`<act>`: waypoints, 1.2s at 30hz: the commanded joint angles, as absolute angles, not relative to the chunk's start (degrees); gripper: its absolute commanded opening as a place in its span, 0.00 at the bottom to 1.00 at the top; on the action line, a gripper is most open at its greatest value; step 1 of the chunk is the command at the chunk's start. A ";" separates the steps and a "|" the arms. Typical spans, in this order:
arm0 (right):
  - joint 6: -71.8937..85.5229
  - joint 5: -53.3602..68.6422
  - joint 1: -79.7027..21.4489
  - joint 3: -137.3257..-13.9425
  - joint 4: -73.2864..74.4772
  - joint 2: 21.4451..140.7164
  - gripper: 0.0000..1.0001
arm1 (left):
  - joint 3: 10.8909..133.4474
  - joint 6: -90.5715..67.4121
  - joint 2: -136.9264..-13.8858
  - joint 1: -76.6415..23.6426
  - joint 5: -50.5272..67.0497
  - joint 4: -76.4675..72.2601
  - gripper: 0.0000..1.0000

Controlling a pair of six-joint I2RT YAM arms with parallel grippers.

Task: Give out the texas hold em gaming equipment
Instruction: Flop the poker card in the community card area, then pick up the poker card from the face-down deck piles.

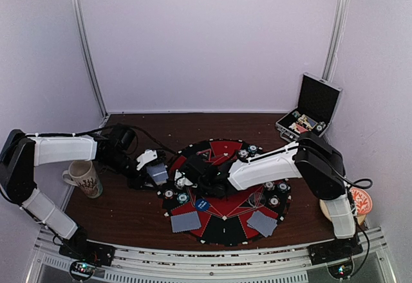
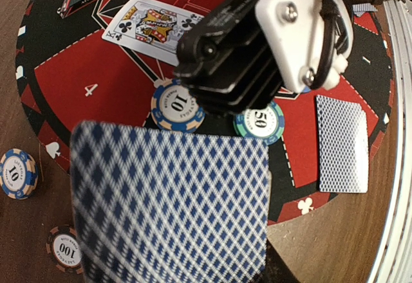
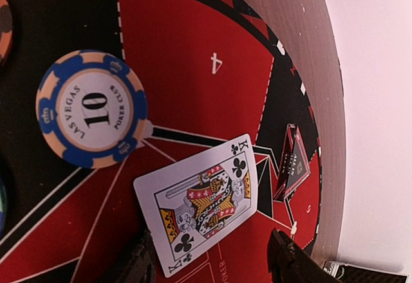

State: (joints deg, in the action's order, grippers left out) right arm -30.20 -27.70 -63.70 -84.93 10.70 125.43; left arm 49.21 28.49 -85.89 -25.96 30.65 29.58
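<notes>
the king of clubs (image 3: 205, 204) lies face up and flat on the round poker mat (image 1: 225, 151), just inward of the red wedge marked 4 on the mat's left side. the right gripper (image 3: 212, 251) hangs over it with its fingers spread, one on each side of the card's near end. we cannot tell whether they touch the felt.

the left gripper (image 1: 154, 170) is pressed together on the deck (image 2: 170, 206), blue backs toward its camera, over the mat's left edge.

we judge a single card to be light, thin, bendy and slick. lying flat, it offers no edge to get under, so it would need bowing between the fingers or sliding to the mat's rim. the deck looks ready to shear apart, so it is best pinched across its faces near a short edge. the blue 10 chip (image 3: 92, 109) beside the king looks stiff and heavier, and should be taken across its rim.
</notes>
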 commanded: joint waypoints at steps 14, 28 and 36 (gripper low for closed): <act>-26.02 -28.28 -64.34 -80.79 6.41 118.78 0.76 | 50.59 28.05 -86.00 -25.58 31.46 27.60 0.35; 4.84 -12.28 -63.93 -72.96 -0.94 103.83 0.86 | 50.57 28.07 -85.69 -25.57 31.30 27.60 0.35; 28.31 10.98 -61.47 -75.45 -14.94 112.16 0.83 | 50.19 28.58 -84.35 -25.57 32.26 27.88 0.35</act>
State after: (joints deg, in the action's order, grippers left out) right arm 14.24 -2.33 -62.19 -73.34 -6.68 107.02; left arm 49.21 28.49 -85.86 -25.96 30.70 29.58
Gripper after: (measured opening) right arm 0.835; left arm 0.376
